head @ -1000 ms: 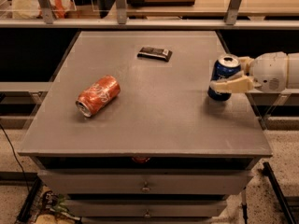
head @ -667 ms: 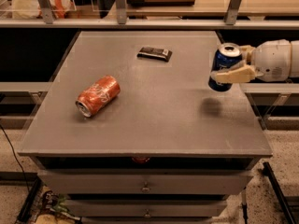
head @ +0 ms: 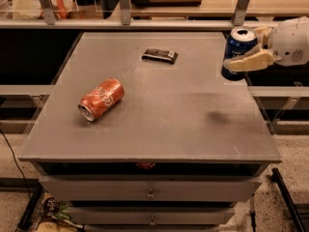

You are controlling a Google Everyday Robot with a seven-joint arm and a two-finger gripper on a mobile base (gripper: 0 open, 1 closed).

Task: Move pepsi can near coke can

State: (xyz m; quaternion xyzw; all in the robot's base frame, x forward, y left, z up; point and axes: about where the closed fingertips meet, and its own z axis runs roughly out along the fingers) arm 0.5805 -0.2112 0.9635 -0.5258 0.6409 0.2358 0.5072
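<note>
The pepsi can (head: pixel 238 47), dark blue with a silver top, is upright and lifted above the right edge of the grey table (head: pixel 154 129). My gripper (head: pixel 247 53) comes in from the right and is shut on it, with one cream finger (head: pixel 248 62) across its front. The coke can (head: pixel 101 99), orange-red with white script, lies on its side on the left part of the table, far from the gripper.
A flat dark bar (head: pixel 160 55) lies at the back middle of the table. Drawers (head: pixel 149 190) sit under the tabletop. A shelf with metal posts (head: pixel 124 4) runs behind the table.
The gripper has lifted the pepsi can off the table and carried it up and slightly right. The coke can and the dark bar have not moved.
</note>
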